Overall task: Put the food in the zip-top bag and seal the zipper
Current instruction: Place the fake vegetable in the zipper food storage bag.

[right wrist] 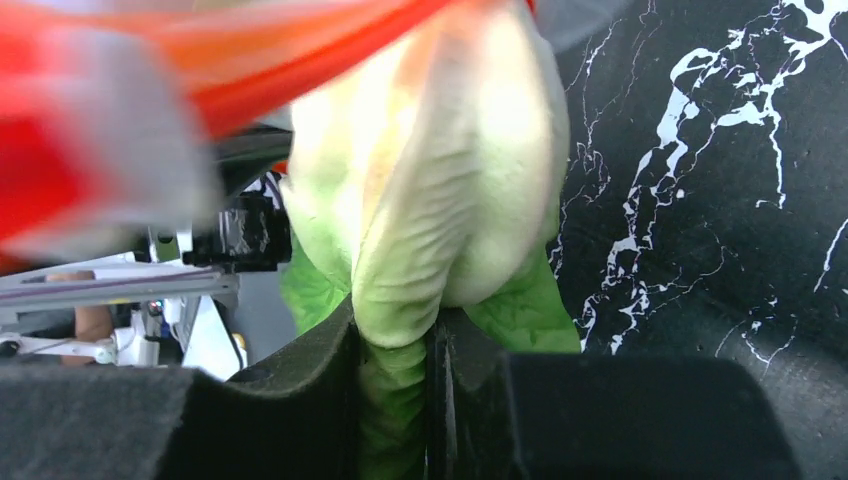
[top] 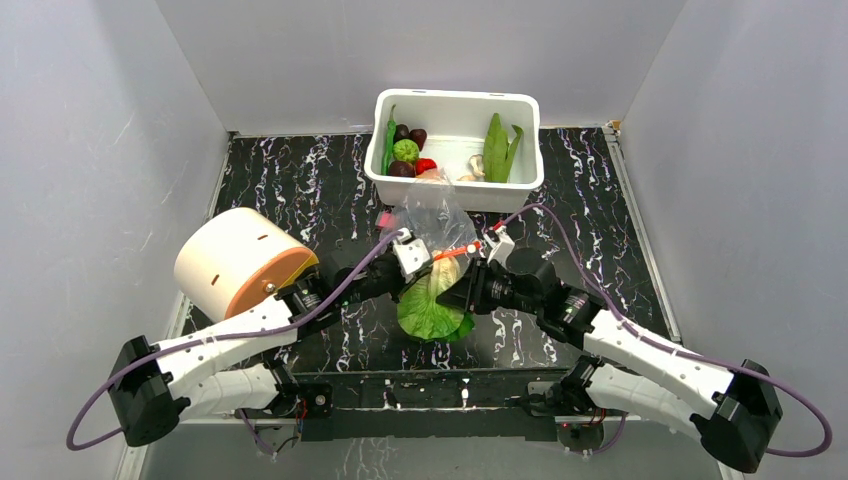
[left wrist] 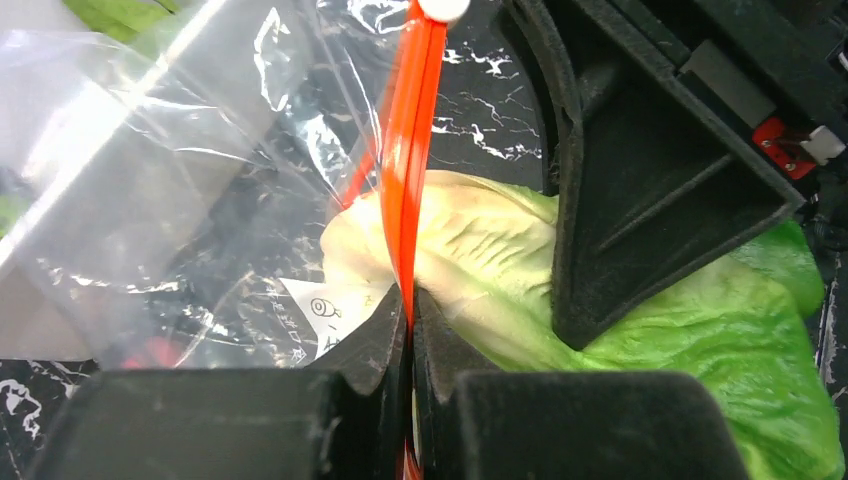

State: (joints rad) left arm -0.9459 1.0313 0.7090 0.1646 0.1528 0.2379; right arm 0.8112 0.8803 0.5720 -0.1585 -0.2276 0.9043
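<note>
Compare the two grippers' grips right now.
The left gripper pinches the thin orange zipper; the right gripper clamps the cabbage by its green leaves. The left gripper's fingers nearly touch; the right gripper's stand wider apart around leaf. Both are shut on something.

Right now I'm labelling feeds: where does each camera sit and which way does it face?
Top external: above and behind the robot, looking down on left arm, right arm and white plastic tub.
Left wrist: looks along the left fingers pinching the orange-red plastic zipper strip.
Right wrist: looks along the right fingers gripping the pale-green leafy cabbage.
Shared: cabbage in all three.
</note>
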